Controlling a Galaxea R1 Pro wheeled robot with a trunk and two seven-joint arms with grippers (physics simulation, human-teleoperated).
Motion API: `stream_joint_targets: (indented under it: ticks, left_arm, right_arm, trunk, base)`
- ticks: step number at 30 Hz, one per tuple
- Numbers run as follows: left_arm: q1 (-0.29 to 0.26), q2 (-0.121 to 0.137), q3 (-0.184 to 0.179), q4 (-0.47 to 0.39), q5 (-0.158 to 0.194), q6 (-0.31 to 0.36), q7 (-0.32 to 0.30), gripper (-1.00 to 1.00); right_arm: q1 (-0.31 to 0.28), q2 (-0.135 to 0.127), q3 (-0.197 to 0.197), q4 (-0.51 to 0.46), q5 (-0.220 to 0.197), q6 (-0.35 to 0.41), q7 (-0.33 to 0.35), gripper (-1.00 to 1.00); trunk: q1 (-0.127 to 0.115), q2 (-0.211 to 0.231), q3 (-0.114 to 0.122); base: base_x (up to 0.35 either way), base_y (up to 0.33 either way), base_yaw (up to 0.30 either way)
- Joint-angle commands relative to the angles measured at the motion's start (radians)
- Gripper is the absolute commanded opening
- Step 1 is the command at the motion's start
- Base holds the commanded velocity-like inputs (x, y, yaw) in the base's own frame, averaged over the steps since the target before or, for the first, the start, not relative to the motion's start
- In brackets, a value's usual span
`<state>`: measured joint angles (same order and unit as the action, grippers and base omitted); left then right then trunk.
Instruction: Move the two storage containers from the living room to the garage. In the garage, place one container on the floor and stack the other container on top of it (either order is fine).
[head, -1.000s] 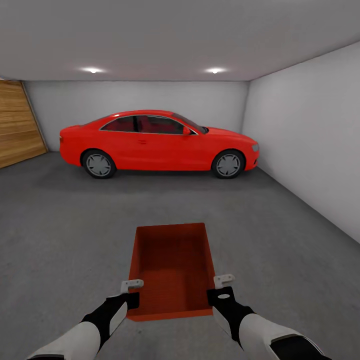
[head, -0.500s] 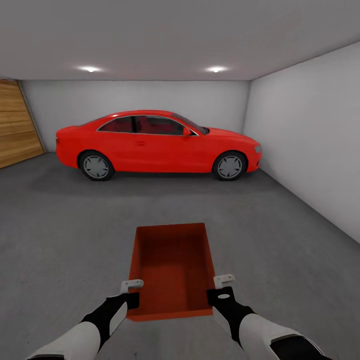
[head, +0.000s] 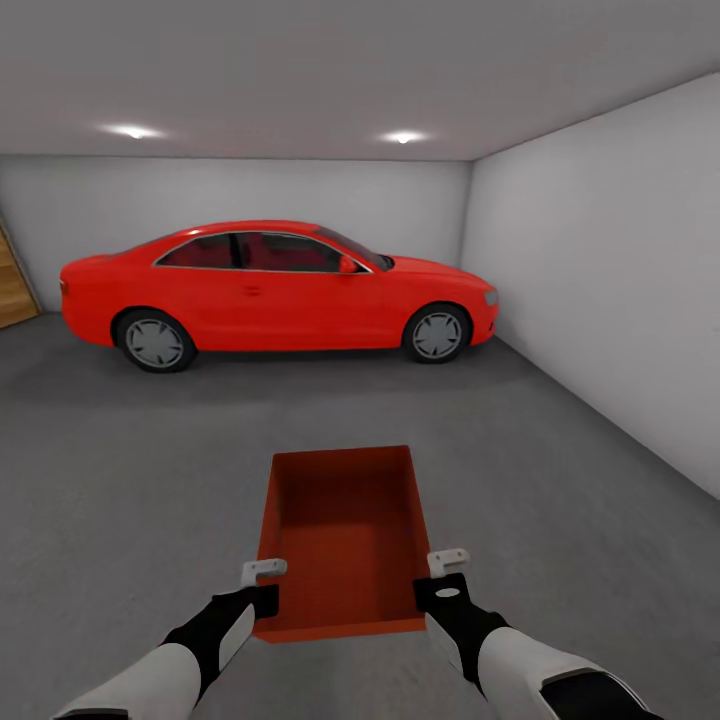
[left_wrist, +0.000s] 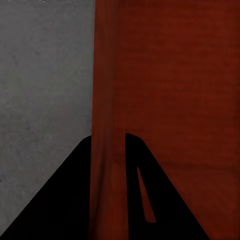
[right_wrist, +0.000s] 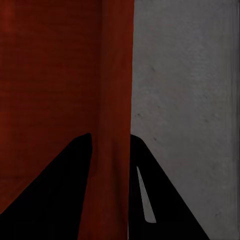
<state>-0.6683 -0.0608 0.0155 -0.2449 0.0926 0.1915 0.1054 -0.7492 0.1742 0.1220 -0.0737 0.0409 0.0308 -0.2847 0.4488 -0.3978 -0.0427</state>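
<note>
While both arms reach forward in the garage, one red-orange container (head: 342, 535) is held out in front of the robot above the grey concrete floor (head: 130, 480). Its open top faces up. The left tool (head: 262, 572) pinches the container's left wall near the close corner, and the right tool (head: 447, 560) pinches the right wall likewise. Farther ahead, a red car (head: 275, 292) stands side-on before the pale back wall (head: 420, 205).
</note>
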Motion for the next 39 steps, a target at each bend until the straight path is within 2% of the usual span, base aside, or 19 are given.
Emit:
stream_joint_targets:
  ticks: [1, 39]
  left_arm:
    - [0.000, 0.050, 0.012, -0.027, 0.003, -0.002, 0.009, -1.00]
    - [0.000, 0.050, 0.012, -0.027, 0.002, -0.003, 0.008, -1.00]
  right_arm:
    - [-0.001, 0.000, -0.013, 0.005, -0.007, 0.003, -0.013, -1.00]
    - [-0.001, 0.000, -0.013, 0.005, -0.007, 0.003, -0.013, -1.00]
  trunk:
    - [0.001, -0.002, -0.002]
    - [0.001, -0.002, -0.002]
  base:
    - [0.322, 0.000, -0.240]
    - [0.322, 0.000, -0.242]
